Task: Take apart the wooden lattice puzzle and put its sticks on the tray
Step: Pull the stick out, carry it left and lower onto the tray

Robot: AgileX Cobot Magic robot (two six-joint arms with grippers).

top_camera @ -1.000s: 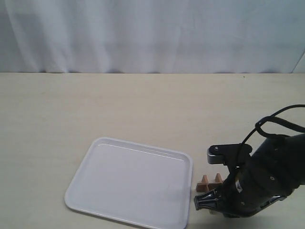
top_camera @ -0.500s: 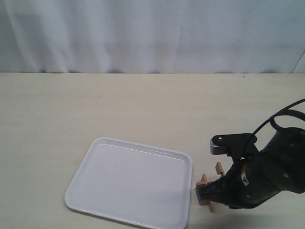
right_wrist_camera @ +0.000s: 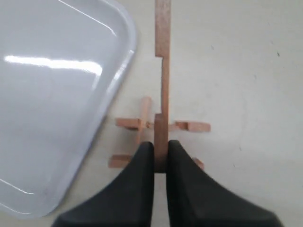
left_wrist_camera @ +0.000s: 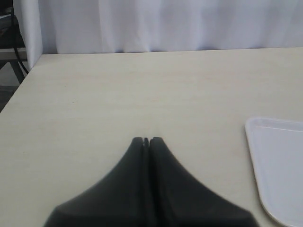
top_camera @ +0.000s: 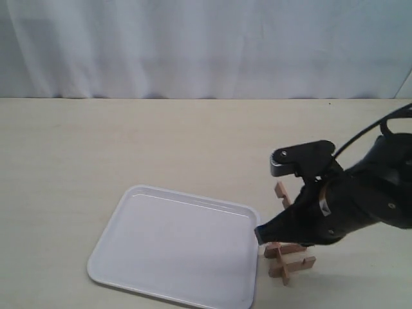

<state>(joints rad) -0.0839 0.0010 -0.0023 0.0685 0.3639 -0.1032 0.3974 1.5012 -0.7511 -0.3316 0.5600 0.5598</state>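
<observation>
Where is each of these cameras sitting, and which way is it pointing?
Right wrist view: on the right wrist, looking down past the right hand at the stick it grips, above the remaining puzzle.
Left wrist view: on the left wrist, facing along the table; the shut left hand shows.
Exterior view: off the arms, looking across the table toward a white curtain; shows the right arm.
Shared: all three show the tray.
</observation>
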